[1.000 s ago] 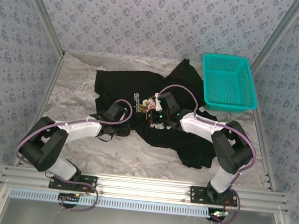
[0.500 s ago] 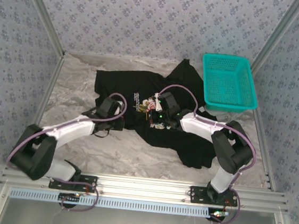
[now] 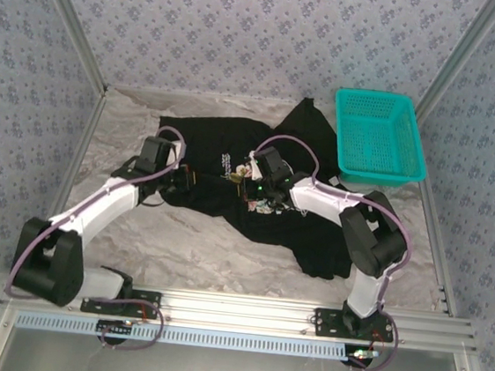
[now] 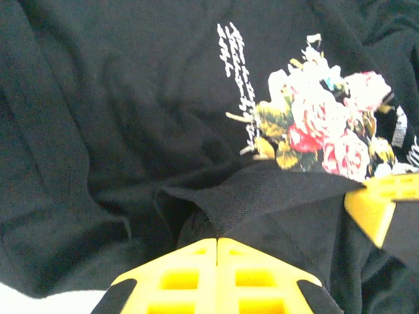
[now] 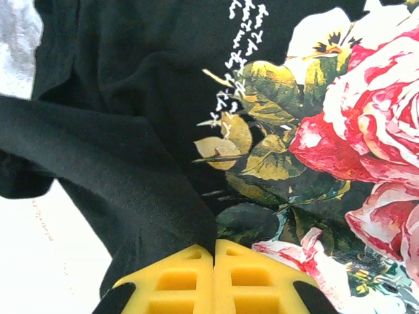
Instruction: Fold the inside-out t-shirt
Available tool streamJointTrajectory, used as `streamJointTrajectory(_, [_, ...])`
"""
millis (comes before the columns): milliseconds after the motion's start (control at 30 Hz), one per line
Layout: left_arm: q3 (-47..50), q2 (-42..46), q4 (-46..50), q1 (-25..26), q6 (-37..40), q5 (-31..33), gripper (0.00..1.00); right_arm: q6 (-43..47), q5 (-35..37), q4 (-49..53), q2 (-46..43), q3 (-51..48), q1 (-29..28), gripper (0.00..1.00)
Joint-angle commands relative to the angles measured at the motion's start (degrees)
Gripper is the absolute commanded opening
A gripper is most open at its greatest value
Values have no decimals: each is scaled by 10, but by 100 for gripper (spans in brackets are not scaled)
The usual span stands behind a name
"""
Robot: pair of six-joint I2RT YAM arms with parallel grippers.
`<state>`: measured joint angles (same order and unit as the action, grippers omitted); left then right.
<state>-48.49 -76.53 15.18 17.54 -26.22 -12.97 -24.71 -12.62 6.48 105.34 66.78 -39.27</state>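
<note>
Centrally, we see the shirt (image 3: pixel 221 138) crumpled, trailing toward 4 o'clock. Our left gripper (image 4: pixel 217 242) pinches a fold at 9 o'clock of the print (image 4: pixel 321 127); our right gripper (image 5: pixel 214 246) clamps cloth beside it.

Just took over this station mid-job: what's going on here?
Both arms are on the black t-shirt, lying rumpled on the table with its floral print up. The left gripper is shut on a fold of cloth beside the print; the right gripper is shut on another fold next to it. No tidy fold yet. The teal basket stands far right.
</note>
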Motion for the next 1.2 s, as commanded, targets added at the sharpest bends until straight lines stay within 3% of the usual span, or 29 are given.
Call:
streamJointTrajectory(0, [-57, -60, -16, -13, -3, -10, 0, 22, 23, 54, 27, 42, 5, 0])
streamJointTrajectory(200, [-156, -214, -25, -25, 8, -27, 0, 30, 31, 63, 46, 53, 14, 0])
streamJointTrajectory(300, [-190, -240, -10, -30, 22, -29, 14, 33, 30, 65, 55, 59, 17, 0])
streamJointTrajectory(467, [-136, -183, -30, -28, 30, -27, 39, 32, 23, 59, 60, 56, 22, 0])
streamJointTrajectory(600, [-111, -173, -22, -28, 58, -15, 49, 33, 17, 57, 63, 52, 25, 0])
streamJointTrajectory(933, [-151, -249, 5, -23, 92, -58, 50, 33, 12, 52, 64, 50, 27, 0])
streamJointTrajectory(1167, [-160, -264, 1, -20, 90, -59, 34, 31, 12, 49, 62, 45, 26, 0])
